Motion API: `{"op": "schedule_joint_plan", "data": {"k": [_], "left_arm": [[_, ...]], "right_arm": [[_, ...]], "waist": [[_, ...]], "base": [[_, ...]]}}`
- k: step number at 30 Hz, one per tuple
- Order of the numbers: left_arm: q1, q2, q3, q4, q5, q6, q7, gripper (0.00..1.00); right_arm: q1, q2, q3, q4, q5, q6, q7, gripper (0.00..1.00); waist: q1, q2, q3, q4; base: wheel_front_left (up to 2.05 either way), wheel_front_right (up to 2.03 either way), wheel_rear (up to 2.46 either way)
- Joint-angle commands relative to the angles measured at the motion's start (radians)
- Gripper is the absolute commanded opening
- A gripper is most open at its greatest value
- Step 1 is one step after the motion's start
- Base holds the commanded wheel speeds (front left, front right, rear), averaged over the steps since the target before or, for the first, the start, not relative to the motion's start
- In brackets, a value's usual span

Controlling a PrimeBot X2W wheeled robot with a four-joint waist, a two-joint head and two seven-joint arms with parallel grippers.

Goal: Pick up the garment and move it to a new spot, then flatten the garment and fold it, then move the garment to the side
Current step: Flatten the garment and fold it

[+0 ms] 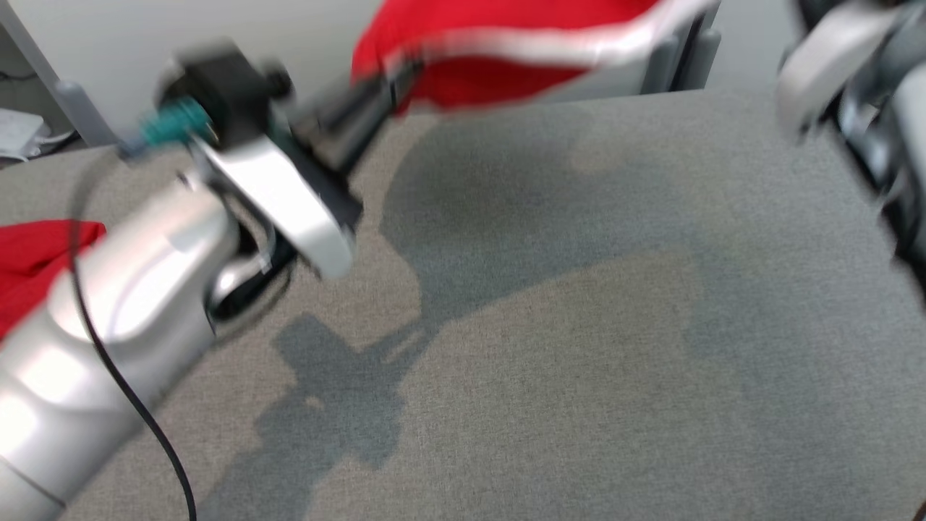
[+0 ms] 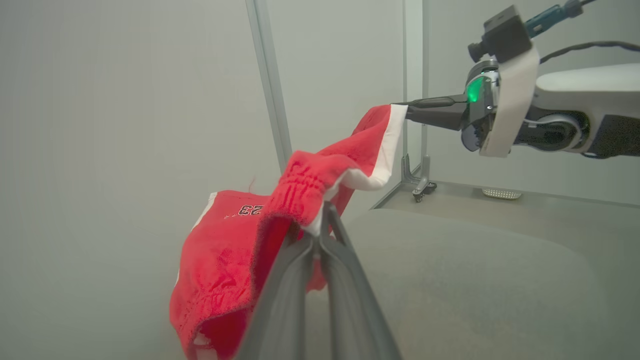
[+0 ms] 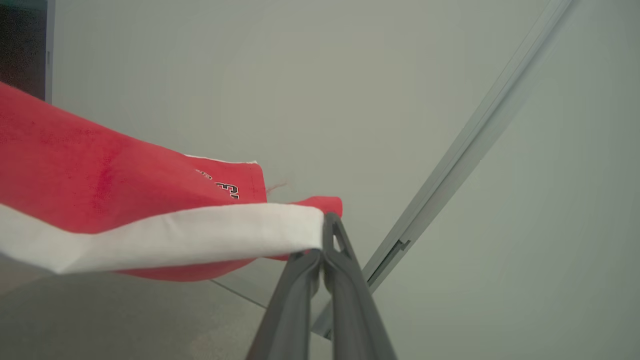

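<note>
- My left gripper (image 2: 322, 220) is clenched on the red garment (image 2: 225, 250), its fingers pinching the gathered elastic waistband (image 2: 300, 187).
- My right gripper (image 3: 327, 227) is also clamped tight, grasping the end of the garment's white band (image 3: 175, 230).
- Seen from my left wrist, the right gripper comes in from 2 o'clock and the cloth is stretched between the two grips. The white edge runs along the lower right side between the grips and the rest sags toward 7 o'clock, with the number 23 showing.
- The garment hangs in the air, clear of the grey padded table (image 1: 579, 325). In the blurred head view it sits at 12 o'clock, over the table's far edge.
- Its shadow falls on the padding below, and wide bare padding runs from the centre to 3 and 6 o'clock.
- My left forearm (image 1: 123, 311) crosses the table from 8 o'clock, and my right arm (image 1: 832, 65) blurs in at 2 o'clock.
- A patch of red cloth (image 1: 29, 253) lies at 9 o'clock by the table's left edge. I cannot tell what it is.
- A metal frame post (image 2: 270, 100) stands behind the garment, against the pale wall.
</note>
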Motion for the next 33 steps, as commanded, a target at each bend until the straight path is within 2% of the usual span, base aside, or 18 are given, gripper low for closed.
{"op": "schedule_joint_plan", "data": {"k": [1,5,10,15,20,27,33], "left_arm": [[0.019,0.026,-0.005,0.012,-0.018,-0.004,-0.011,0.0],[0.098,-0.011,-0.053,0.05,-0.024,-0.004,-0.012,0.0],[0.224,-0.048,-0.069,0.103,0.038,-0.004,-0.013,0.0],[0.307,-0.008,-0.124,0.059,0.165,-0.004,-0.013,0.0],[0.375,0.038,-0.193,0.023,0.264,-0.004,-0.013,0.0],[0.446,0.066,-0.211,0.018,0.277,-0.004,-0.013,0.0],[0.499,0.093,-0.222,0.013,0.27,-0.004,-0.013,0.0]], "right_arm": [[0.097,0.012,0.025,0.009,0.035,-0.003,0.015,0.0],[0.242,0.018,0.064,0.034,0.102,-0.003,0.026,0.0],[0.399,0.011,0.095,0.059,0.166,-0.003,-0.001,0.0],[0.485,-0.027,0.076,0.052,0.184,-0.003,-0.042,0.0],[0.57,-0.062,0.016,0.018,0.169,-0.003,-0.062,0.0],[0.731,-0.075,-0.046,-0.116,0.141,-0.003,0.022,0.0],[0.906,-0.107,-0.132,-0.354,0.125,-0.003,0.187,0.0]], "waist": [[0.0,-0.0001,0.034,0.002],[0.0,-0.0001,0.079,0.007],[0.0,-0.0001,0.124,0.01],[0.0,-0.0001,0.122,0.026],[0.0,-0.0001,0.095,0.05],[0.0,-0.0001,0.064,0.054],[0.0,-0.0001,0.048,0.041]], "base": [[0.0,0.0,0.0],[0.0,0.0,0.0],[0.0,0.0,0.0],[0.0,0.0,0.0],[0.0,0.0,0.0],[0.0,0.0,0.0],[0.0,0.0,0.0]]}}
